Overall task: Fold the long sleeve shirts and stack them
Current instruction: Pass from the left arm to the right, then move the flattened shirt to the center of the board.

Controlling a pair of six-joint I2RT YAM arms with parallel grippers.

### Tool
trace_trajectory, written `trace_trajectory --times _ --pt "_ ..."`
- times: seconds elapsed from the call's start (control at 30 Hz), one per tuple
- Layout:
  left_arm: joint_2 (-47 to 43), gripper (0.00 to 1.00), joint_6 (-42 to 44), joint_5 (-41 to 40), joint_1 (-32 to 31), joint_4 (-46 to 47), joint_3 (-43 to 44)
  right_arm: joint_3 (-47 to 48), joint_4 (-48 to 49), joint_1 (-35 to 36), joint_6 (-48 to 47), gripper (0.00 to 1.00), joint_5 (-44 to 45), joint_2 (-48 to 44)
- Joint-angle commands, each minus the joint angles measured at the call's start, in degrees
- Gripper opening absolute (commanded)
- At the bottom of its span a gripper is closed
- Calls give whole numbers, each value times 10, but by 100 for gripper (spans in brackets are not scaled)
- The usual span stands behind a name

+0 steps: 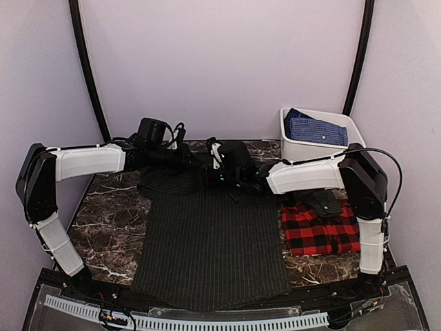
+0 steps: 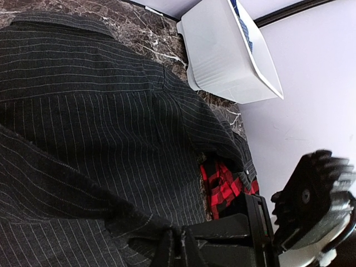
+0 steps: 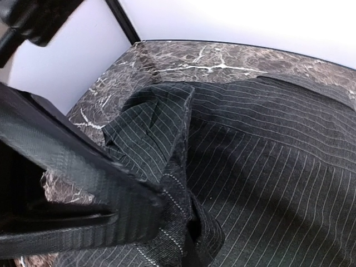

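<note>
A dark pinstriped shirt (image 1: 210, 241) is lying flat down the middle of the marble table (image 1: 103, 214), its hem reaching the near edge. Both arms are stretching inward over its far end, the left gripper (image 1: 195, 162) and right gripper (image 1: 215, 172) meeting close together there. A folded red plaid shirt (image 1: 317, 231) is sitting just beside it on the right. A white bin (image 1: 293, 148) at the far right is holding blue cloth (image 1: 315, 129).

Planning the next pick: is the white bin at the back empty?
No, a folded blue cloth lies inside the white bin.
</note>
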Motion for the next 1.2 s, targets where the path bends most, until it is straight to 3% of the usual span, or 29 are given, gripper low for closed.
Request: trace_trajectory --times 0.0,0.1,0.23,0.57,0.87,1.17 --pt "-14 17 8 -20 -2 -24 30 -11 -3 -5 -1 0 19 -18" --pt "-28 31 22 -70 -2 -63 38 -23 -11 -16 -1 0 15 -27" --pt "-51 37 28 -115 3 -96 26 -31 -25 -50 4 0 -24 -21" --pt "-40 36 17 -109 16 -117 -68 52 -82 -120 0 0 -100 86" --pt "4 33 -1 -122 18 -87 -146 82 -102 -143 22 0 -106 152" --pt "71 32 3 -154 27 -83 -128 122 -123 -162 30 0 -124 196"
